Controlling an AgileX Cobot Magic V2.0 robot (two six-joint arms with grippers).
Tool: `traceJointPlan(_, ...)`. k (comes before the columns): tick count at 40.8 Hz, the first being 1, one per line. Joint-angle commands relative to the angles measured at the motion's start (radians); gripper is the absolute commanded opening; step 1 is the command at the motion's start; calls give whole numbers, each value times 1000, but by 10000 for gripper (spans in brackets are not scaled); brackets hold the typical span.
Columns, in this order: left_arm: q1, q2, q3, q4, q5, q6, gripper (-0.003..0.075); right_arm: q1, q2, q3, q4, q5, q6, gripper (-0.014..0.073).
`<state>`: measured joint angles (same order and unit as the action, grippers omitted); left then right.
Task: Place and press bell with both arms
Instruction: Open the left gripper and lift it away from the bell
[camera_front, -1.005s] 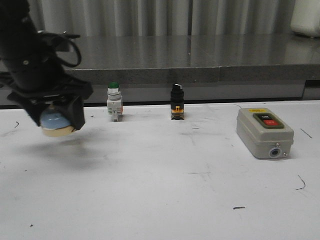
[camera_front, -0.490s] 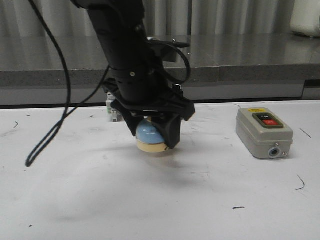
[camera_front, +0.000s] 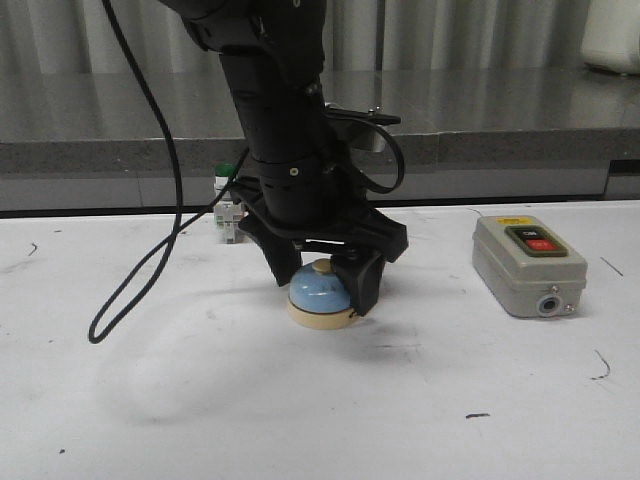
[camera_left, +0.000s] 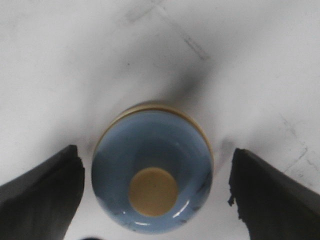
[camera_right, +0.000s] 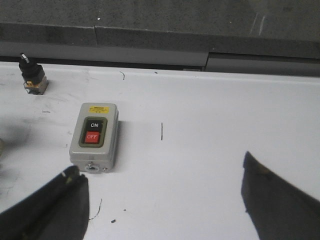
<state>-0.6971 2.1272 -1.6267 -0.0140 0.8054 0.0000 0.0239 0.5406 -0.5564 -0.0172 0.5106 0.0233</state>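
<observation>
The light-blue dome bell (camera_front: 320, 296) with cream base and cream button stands upright on the white table near the middle. My left gripper (camera_front: 322, 284) hangs straight over it, one black finger on each side. In the left wrist view the bell (camera_left: 152, 175) sits between the fingers (camera_left: 42, 195) with a strip of white table showing on both sides, so the left gripper (camera_left: 156, 194) is open and not touching it. My right gripper (camera_right: 162, 205) shows only in the right wrist view, open and empty above bare table.
A grey switch box (camera_front: 528, 265) with ON and OFF buttons lies to the right, also in the right wrist view (camera_right: 94, 137). A green-capped pushbutton (camera_front: 228, 205) stands behind the left arm. A black selector switch (camera_right: 32, 75) stands at the back. A black cable (camera_front: 140, 270) loops left. A stone ledge (camera_front: 500, 140) runs behind.
The left arm carried the bell from the far left to the table's middle and lowered it onto the surface. The fingers, shut on the bell before, now stand apart from it.
</observation>
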Motion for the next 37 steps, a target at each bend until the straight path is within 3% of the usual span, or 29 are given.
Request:
traceJointPlan(1, -8, -58, -31, -4, -15, -9, 578, -7, 9, -30, -13, -64, 0, 633)
traceJointPlan(10, -8, -175, 12, -37, -2, -16, 564, -7, 9, -30, -13, -64, 0, 633)
traceJointPlan(22, -4, -515, 308, -37, -137, -16, 564, -7, 9, -30, -13, -64, 0, 633)
traceJointPlan(37, -4, -944, 624, -34, -201, -16, 564, -7, 9, -30, -13, -64, 0, 633)
